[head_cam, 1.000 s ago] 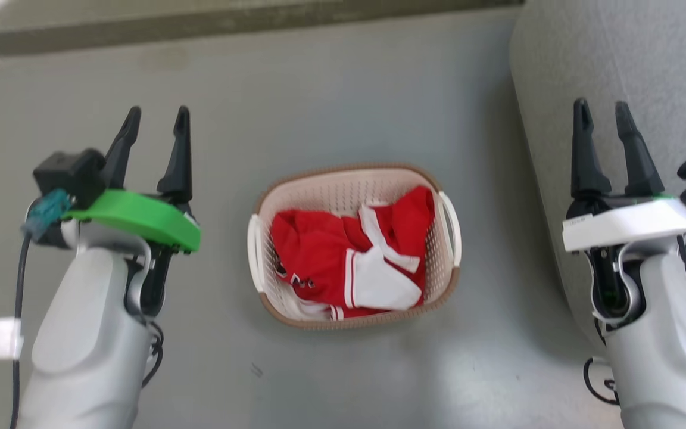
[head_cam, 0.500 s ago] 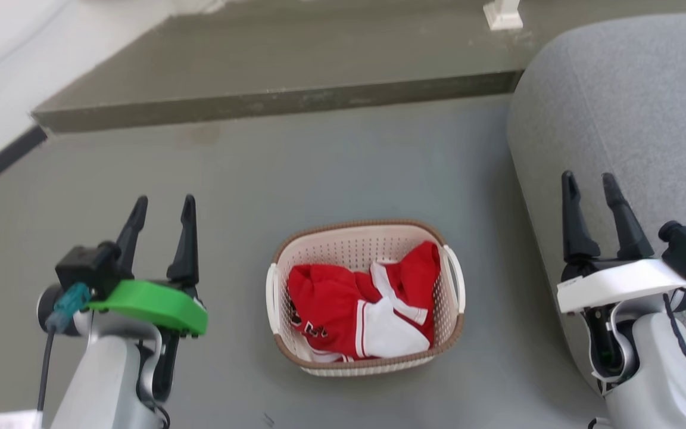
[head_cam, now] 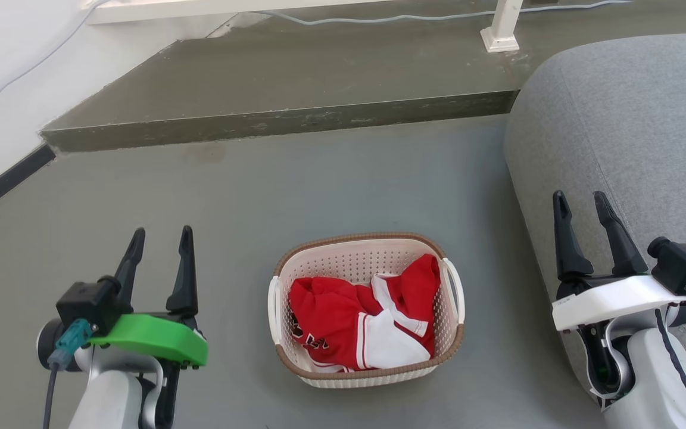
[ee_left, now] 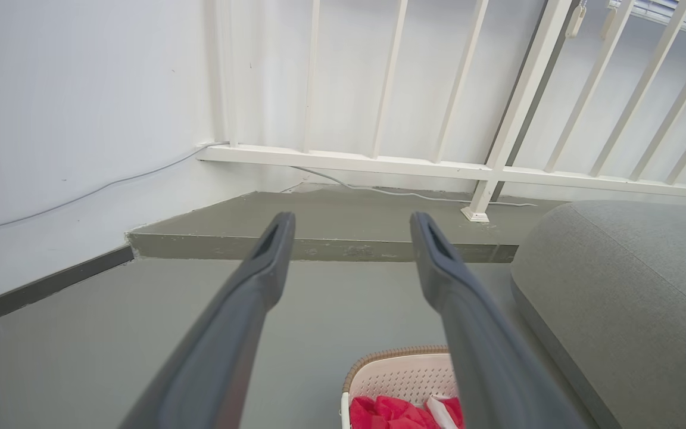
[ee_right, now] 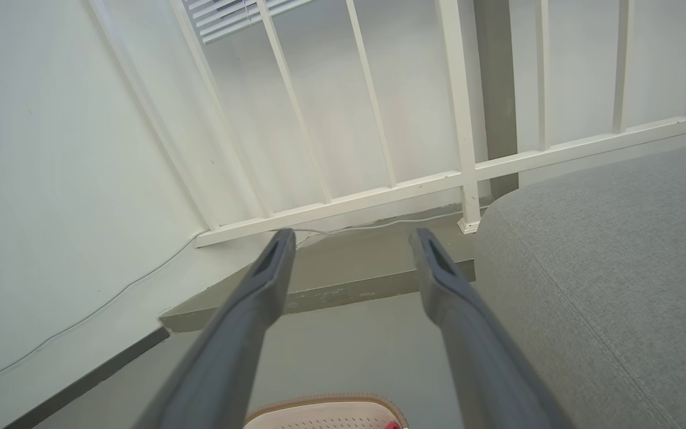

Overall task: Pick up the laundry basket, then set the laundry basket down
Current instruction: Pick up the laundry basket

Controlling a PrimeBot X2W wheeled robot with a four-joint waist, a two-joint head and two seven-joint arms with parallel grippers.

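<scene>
Head view: left gripper (head_cam: 161,239) and right gripper (head_cam: 581,202) are held upright at the lower corners, fingers apart, flanking the laundry basket (head_cam: 356,257).

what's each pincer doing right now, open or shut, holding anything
Left pincer: open, holding nothing.
Right pincer: open, holding nothing.

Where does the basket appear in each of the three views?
Head view: basket, lower centre.
Left wrist view: basket, bottom edge, right of centre, cut off.
Right wrist view: basket, bottom edge, near centre, mostly cut off.
Shared landmark: the grey cushion, at the right in all three.
</scene>
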